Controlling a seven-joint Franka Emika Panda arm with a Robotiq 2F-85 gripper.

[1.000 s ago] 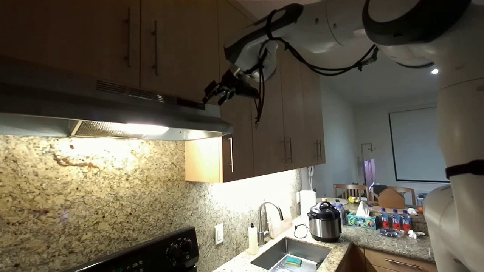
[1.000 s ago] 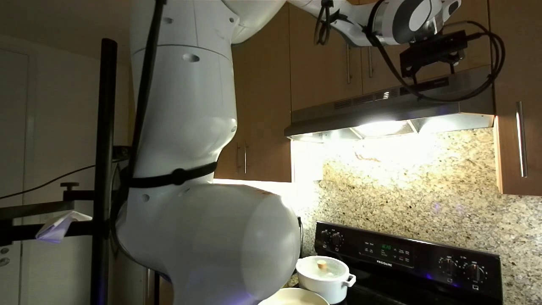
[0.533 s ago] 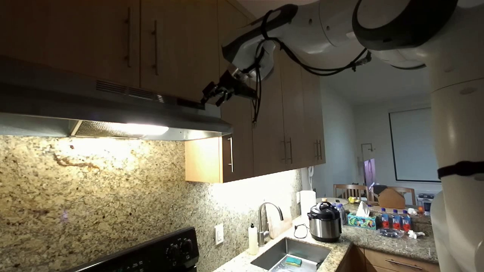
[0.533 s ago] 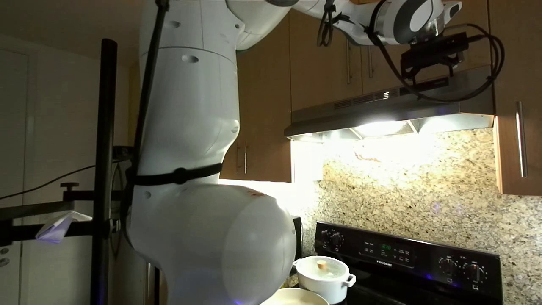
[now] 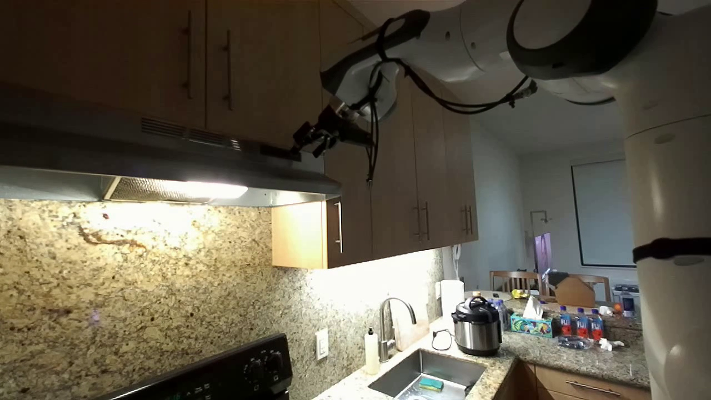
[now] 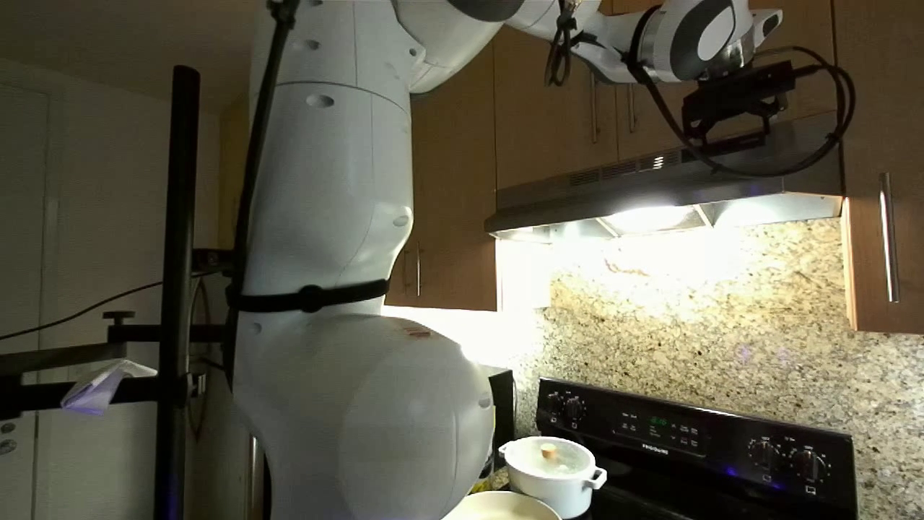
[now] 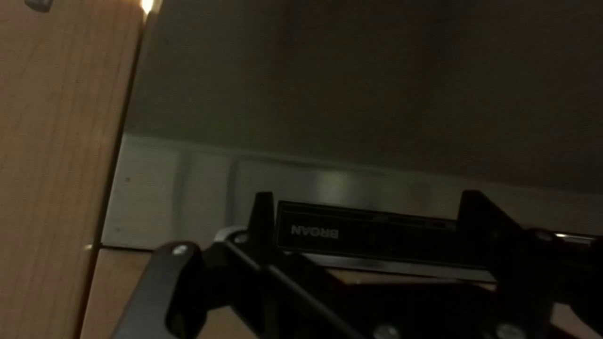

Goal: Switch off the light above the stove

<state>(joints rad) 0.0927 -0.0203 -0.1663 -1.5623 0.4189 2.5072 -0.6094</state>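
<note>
The black, two-fingered gripper (image 7: pixel 367 200) hangs at the end of the white, rounded robot arm (image 6: pixel 325 188), in front of the long, dark grey metal range hood (image 6: pixel 613 189) mounted under tan wooden cabinets (image 5: pixel 266 61). In the wrist view its dark, blunt fingers (image 7: pixel 262 216) stand wide apart, one just beside the end of a narrow, black, rectangular strip (image 7: pixel 367 238) lettered BROAN on the hood, the other in front of that strip further along; whether either touches it, I cannot tell. The bright white light (image 5: pixel 222 190) sits in the underside of the hood and glows, washing over the speckled, tan granite backsplash (image 5: pixel 166 289). Below it, in an exterior view, stands the glossy black stove (image 6: pixel 722 462) with round knobs (image 6: pixel 808 466); a white, round, lidded pot (image 6: pixel 552 484) stands just beside a cream-coloured round pan (image 6: pixel 503 505), which is partly cut off. Along the counter, a rectangular, stainless-steel sink (image 5: pixel 450 364) holds a green-and-yellow sponge (image 5: pixel 431 384), and a round, black-and-silver pressure cooker (image 5: pixel 477 333) stands near the sink.
</note>
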